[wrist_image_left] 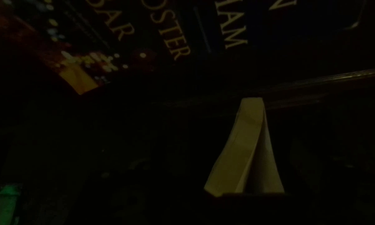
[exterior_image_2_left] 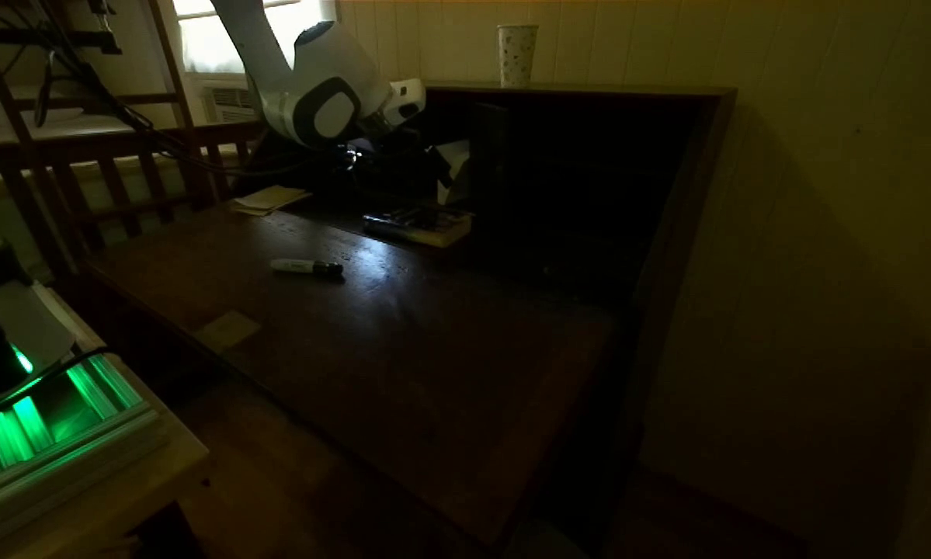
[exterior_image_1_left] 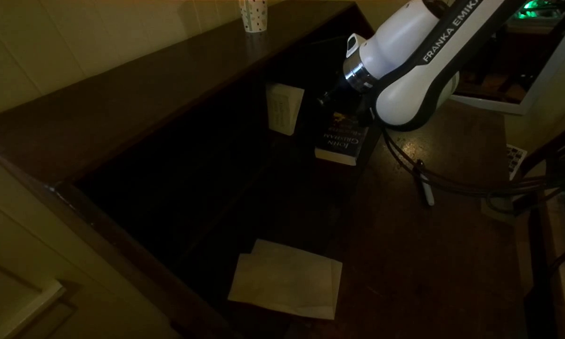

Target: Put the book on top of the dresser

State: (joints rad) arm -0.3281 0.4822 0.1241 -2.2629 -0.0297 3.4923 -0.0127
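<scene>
The dark brown dresser (exterior_image_1_left: 169, 80) runs along the wall (exterior_image_1_left: 98, 33). The Robotiq gripper (exterior_image_1_left: 330, 101) holds nothing, jaws spread wide; any contact is too dark to tell. Near the flat-lying John Grisham book (exterior_image_1_left: 341, 139), the pale book (exterior_image_1_left: 282, 109) stands on end below the dresser's top.

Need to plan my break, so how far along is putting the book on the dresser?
Done: nothing of the placing; the dresser top bears a cup, not the pale book. In hand: apparently the approach, with the gripper open near that standing book, not holding it. Left: gripping, lifting and setting it on top.
</scene>
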